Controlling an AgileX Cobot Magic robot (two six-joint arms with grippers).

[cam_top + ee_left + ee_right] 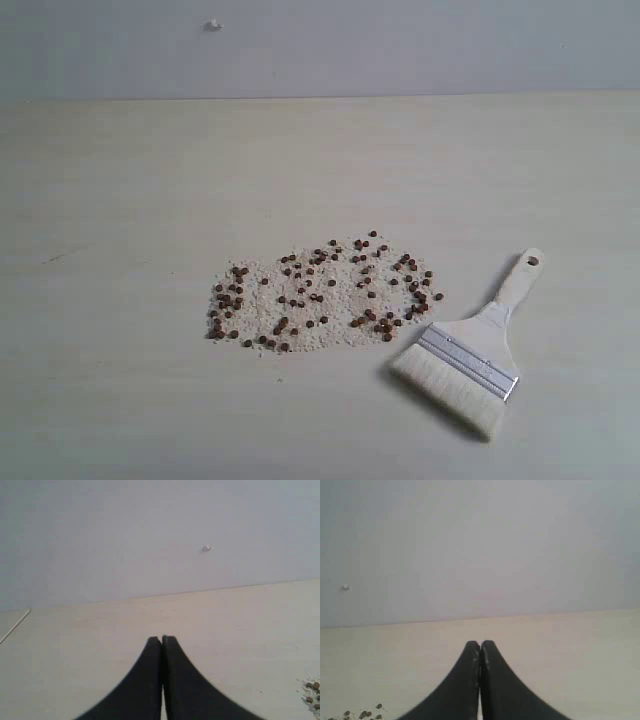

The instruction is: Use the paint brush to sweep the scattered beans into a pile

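Observation:
Reddish-brown beans [320, 295] mixed with pale crumbs lie spread in a wide patch at the middle of the table. The paint brush [470, 355] lies flat just right of them, its cream bristles toward the front and its white handle [518, 282] pointing back right. Neither arm shows in the exterior view. My left gripper [162, 639] is shut with nothing in it, and a few beans [312, 692] show at the edge of its view. My right gripper [480, 643] is shut and empty too, with some beans [365, 714] at the edge of its view.
The pale table [150, 200] runs back to a grey wall [400, 40] with a small white mark [214, 25] on it. A thin line [15, 625] marks a table edge in the left wrist view.

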